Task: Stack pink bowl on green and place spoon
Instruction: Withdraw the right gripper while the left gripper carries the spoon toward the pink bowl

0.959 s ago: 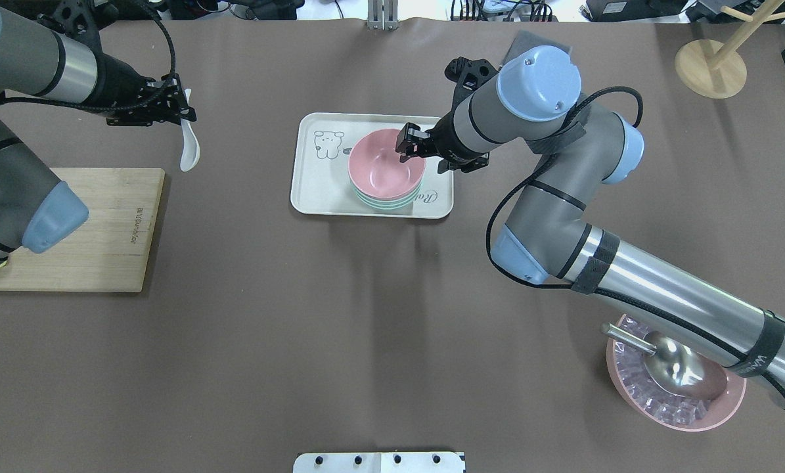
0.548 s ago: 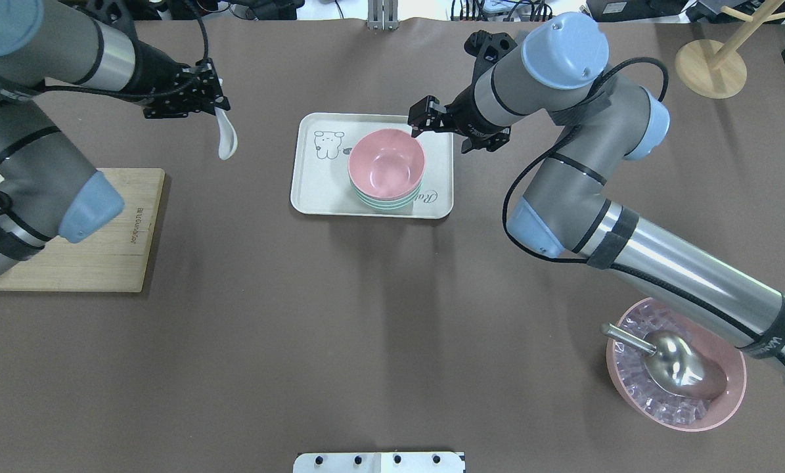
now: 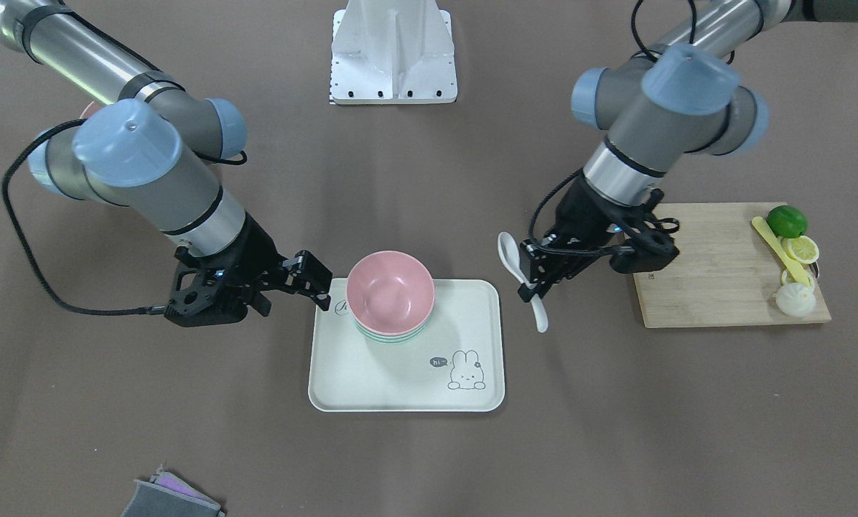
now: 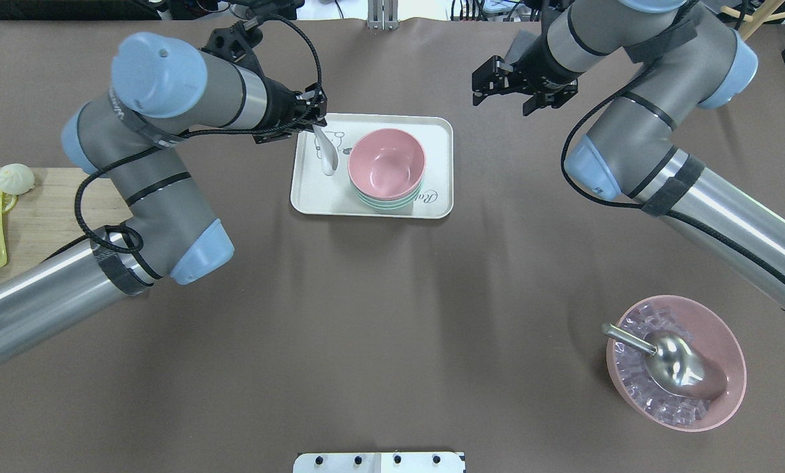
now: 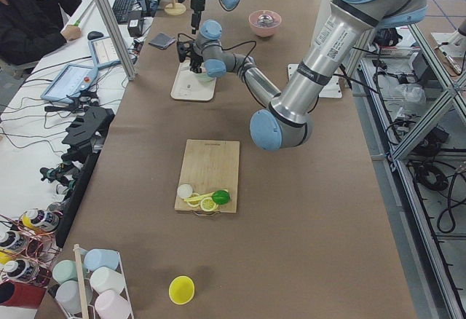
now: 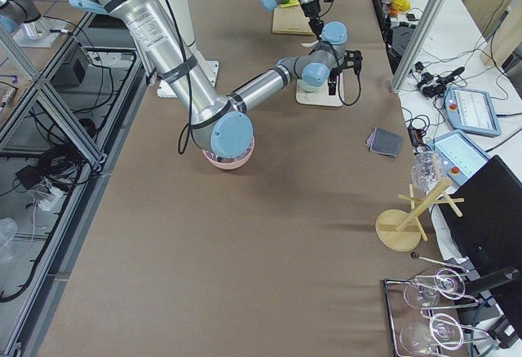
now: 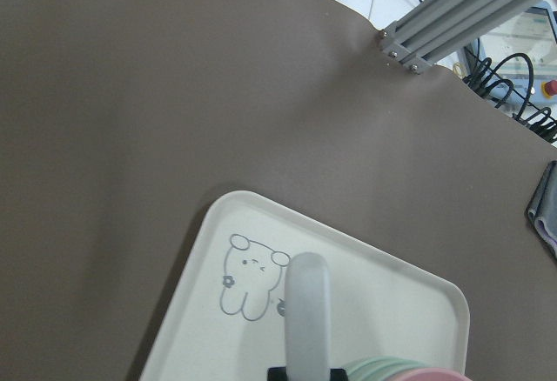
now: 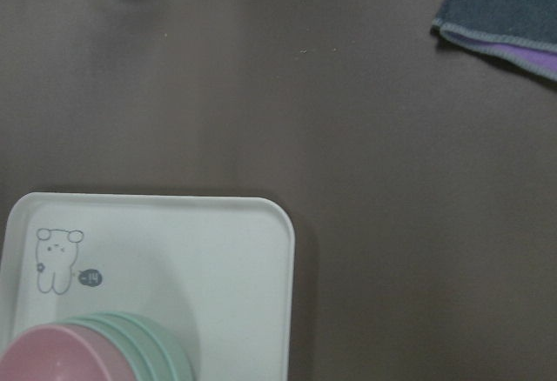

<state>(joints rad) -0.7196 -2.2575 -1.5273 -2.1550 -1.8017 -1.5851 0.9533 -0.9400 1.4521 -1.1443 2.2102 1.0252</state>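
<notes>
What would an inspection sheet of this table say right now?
Surface: brown table cover.
Job's things: pink bowl nested on green bowls on the tray; spoon held aloft near the tray's edge.
Clutter: cutting board with fruit; ice bowl with metal scoop; grey cloth.
Grippers: left gripper shut on the spoon; right gripper open, empty, beside the tray.
Cables: black cables looped along both arms.
Surroundings: side bench, screens, a person.

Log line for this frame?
round pink bowl stacked on green bowls on cream rectangular tray | left claw shut on white soup spoon | right claw open
</notes>
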